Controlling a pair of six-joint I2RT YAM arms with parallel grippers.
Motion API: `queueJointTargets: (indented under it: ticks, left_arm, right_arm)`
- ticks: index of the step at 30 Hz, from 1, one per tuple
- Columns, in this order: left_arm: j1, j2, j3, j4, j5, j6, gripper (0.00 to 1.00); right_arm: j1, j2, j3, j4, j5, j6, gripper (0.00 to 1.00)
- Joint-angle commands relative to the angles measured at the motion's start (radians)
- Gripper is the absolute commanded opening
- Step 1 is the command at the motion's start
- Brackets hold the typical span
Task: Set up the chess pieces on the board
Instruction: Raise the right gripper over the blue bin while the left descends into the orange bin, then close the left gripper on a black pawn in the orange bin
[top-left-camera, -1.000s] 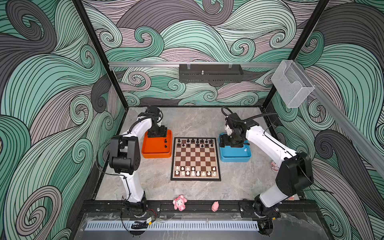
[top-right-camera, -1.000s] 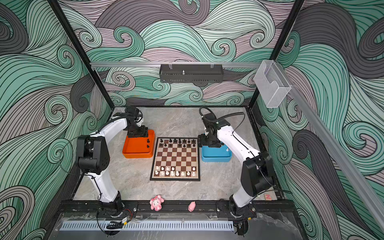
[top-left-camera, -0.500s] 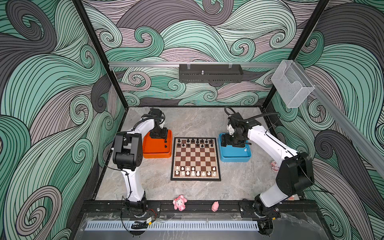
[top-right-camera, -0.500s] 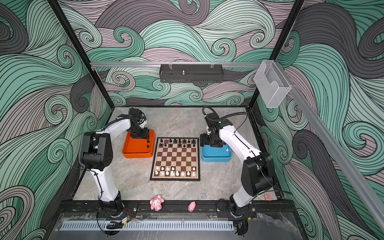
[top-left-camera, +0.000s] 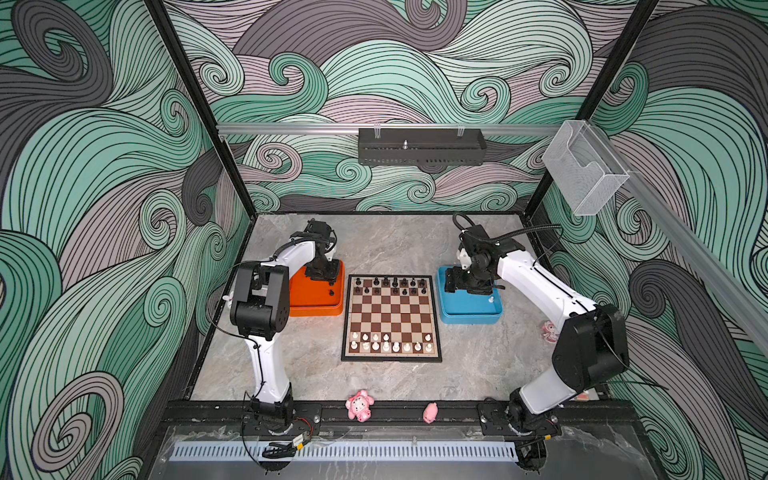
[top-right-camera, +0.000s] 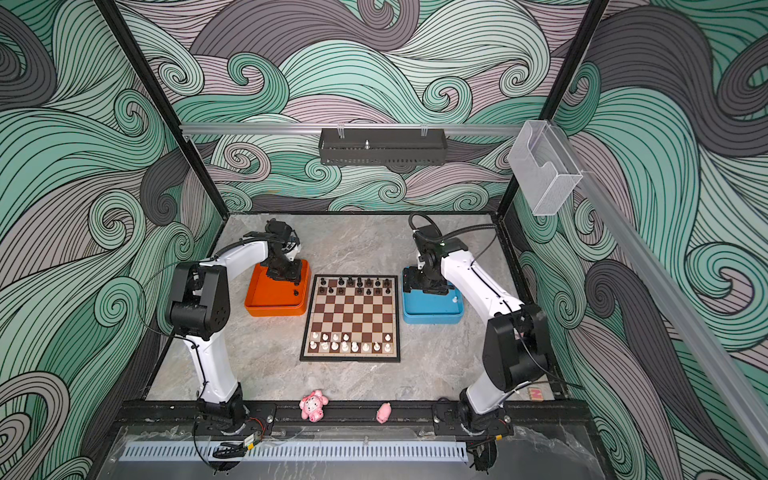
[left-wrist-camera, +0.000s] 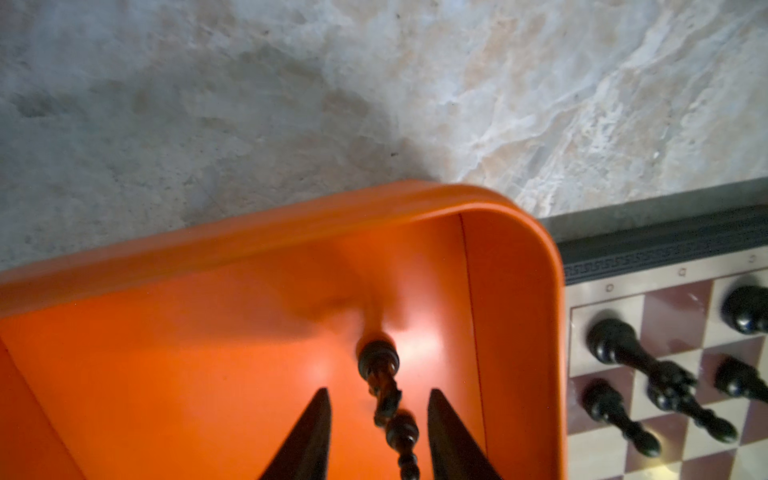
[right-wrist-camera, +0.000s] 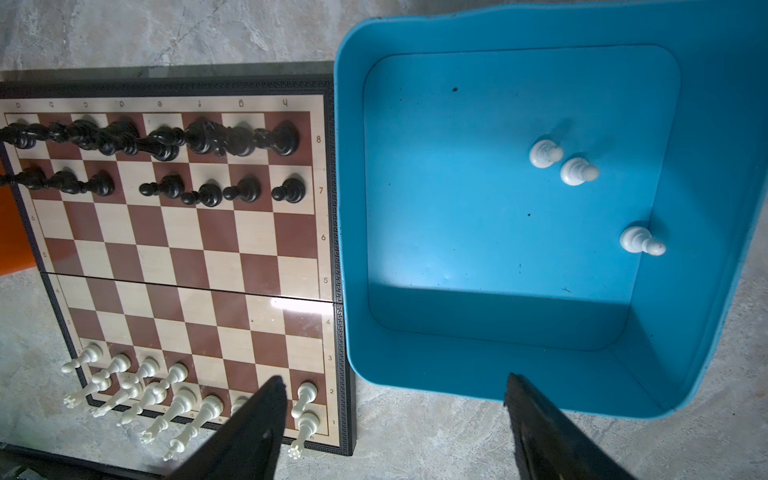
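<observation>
Nearly done: blue tray (top-left-camera: 469, 319), centre-right, held three white pawns (right-wrist-camera: 577, 171); left gripper (left-wrist-camera: 378, 392), jaws parted, straddled a black piece (left-wrist-camera: 378, 361); right gripper (right-wrist-camera: 395, 378) gaped empty.

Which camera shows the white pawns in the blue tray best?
Right wrist view: it looks down into the blue tray and shows all three white pawns, two close together, one alone. In both top views the right arm covers part of the tray; one pawn shows as a speck. The left wrist view misses the tray.
</observation>
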Motion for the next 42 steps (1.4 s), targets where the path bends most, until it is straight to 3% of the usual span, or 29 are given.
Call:
queueJointTargets:
  ticks: [1, 3, 7, 24, 42]
  left_arm:
    - [-0.006, 0.020, -0.003, 0.003, -0.003, 0.004, 0.34]
    - [-0.007, 0.025, 0.001, -0.001, -0.004, 0.004, 0.27]
    - [-0.008, 0.029, 0.000, 0.005, 0.003, 0.000, 0.23]
    - [-0.008, 0.045, 0.015, 0.018, 0.003, -0.014, 0.23]
    - [-0.008, 0.021, 0.012, 0.032, -0.002, -0.023, 0.14]
  right_arm:
    - [-0.009, -0.014, -0.013, 0.004, -0.015, -0.006, 0.83]
    - [-0.009, -0.012, -0.014, 0.007, -0.017, -0.007, 0.83]
    - [-0.012, -0.011, -0.015, 0.006, -0.020, -0.010, 0.83]
    - [-0.017, -0.008, -0.029, 0.017, -0.023, -0.011, 0.83]
    - [-0.018, -0.017, -0.045, 0.023, -0.023, -0.010, 0.82]
